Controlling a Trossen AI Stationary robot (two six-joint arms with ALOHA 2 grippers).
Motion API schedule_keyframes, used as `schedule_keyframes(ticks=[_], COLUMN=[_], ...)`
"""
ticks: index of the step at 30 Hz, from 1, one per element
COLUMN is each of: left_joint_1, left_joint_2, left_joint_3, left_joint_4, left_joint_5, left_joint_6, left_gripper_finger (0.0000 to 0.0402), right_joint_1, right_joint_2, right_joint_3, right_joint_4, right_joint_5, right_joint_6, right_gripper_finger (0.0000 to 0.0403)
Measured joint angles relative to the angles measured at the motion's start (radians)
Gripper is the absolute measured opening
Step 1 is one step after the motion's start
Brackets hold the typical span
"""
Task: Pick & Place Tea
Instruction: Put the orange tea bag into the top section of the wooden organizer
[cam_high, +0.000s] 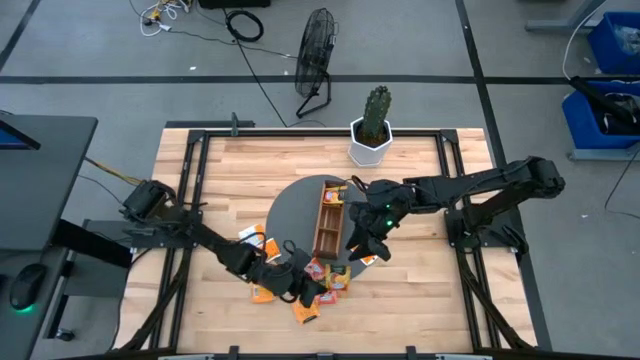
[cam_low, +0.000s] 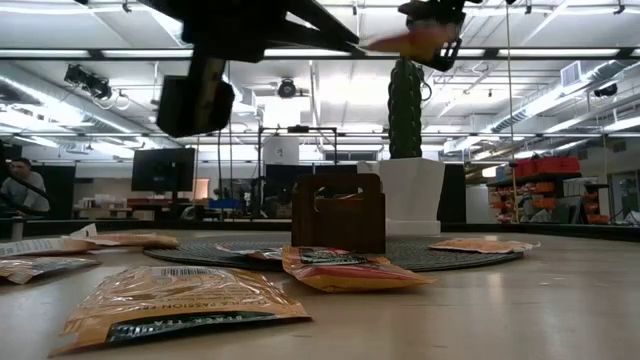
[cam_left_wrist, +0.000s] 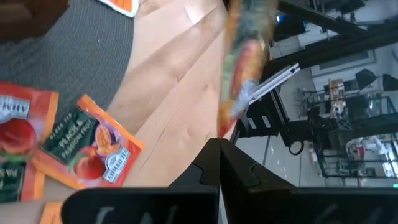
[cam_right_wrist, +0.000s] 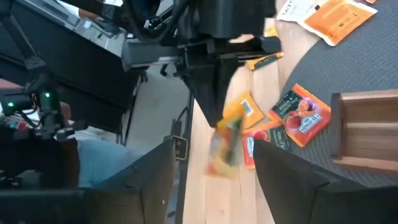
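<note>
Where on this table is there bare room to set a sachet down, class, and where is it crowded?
Free: the bare wood between the cactus pot and the table's left edge, and the right front corner beyond the right gripper. Crowded: the front middle, where tea sachets lie around the left gripper, and the dark round mat holding the wooden tray.

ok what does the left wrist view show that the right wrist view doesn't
Only the left wrist view: the left gripper from behind its own shut fingers, pinching a tea sachet that sticks out past the table's edge.

Only the right wrist view: the right gripper with its fingers spread open and empty, the wooden tray, and the left gripper seen from outside with the sachet hanging from its tip.

Both: that held sachet, the grey mat, the wooden table and loose sachets lying on it.
</note>
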Motion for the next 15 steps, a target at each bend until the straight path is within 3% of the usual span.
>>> schedule_keyframes(ticks=[15], left_joint_1=[0.084], left_joint_2=[0.0], left_joint_3=[0.001], left_joint_4=[0.057], left_joint_5=[0.044], left_joint_6=[0.114], left_gripper_finger=[0.0], right_joint_1=[0.0], right_joint_2=[0.005], right_joint_3=[0.0], right_joint_4=[-0.048], right_joint_5=[0.027], right_joint_6=[0.011], right_gripper_finger=[0.0215])
